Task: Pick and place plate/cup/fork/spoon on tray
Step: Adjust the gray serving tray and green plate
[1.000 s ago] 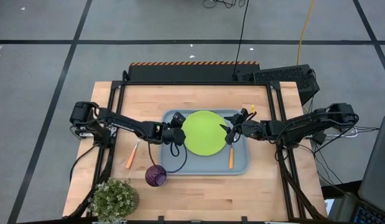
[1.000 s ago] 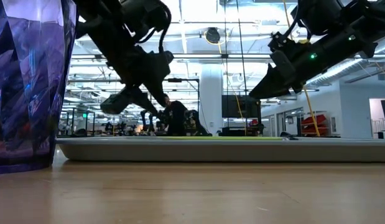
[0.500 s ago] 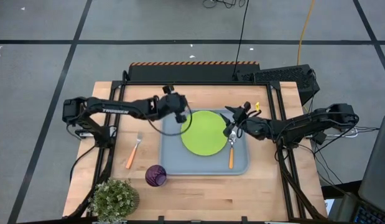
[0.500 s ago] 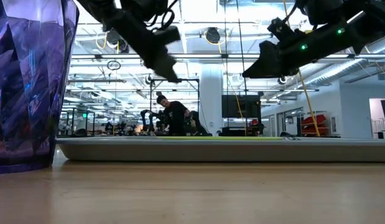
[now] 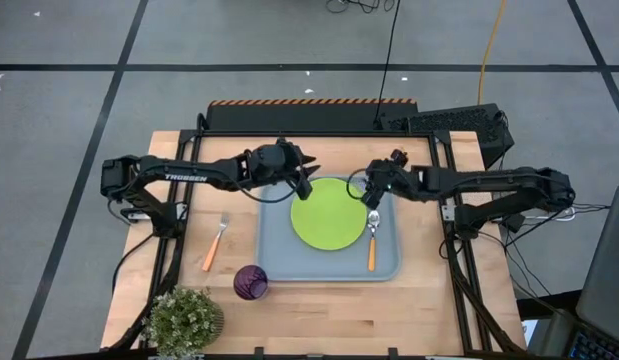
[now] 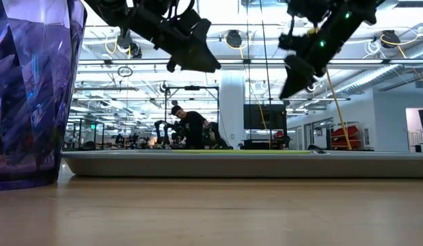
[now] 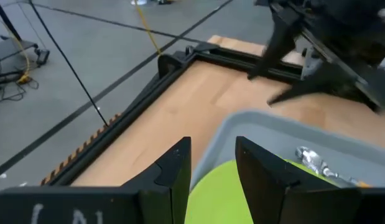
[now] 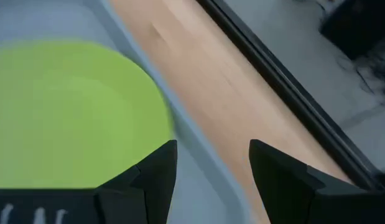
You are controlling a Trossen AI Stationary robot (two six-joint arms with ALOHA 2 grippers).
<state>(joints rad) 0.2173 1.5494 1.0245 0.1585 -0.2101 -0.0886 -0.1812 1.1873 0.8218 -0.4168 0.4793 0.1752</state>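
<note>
- Fork: on bare table, left of tray.
- Cup: upright on table, near tray's front-left corner.
- Left gripper: above tray's rear-left edge, jaws parted, holding nothing.
- Tray: centre table.
- Plate: lying flat in tray.
- Right gripper: above tray's rear-right, jaws wide, empty.
- Spoon: in tray, just right of plate.

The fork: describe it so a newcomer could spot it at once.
Start at the grey-blue tray in the table's middle, then look off its left edge onto the bare wood. The fork lies there alone, orange handle toward the potted plant. Its tined head and off-tray spot distinguish it from the spoon.
</note>
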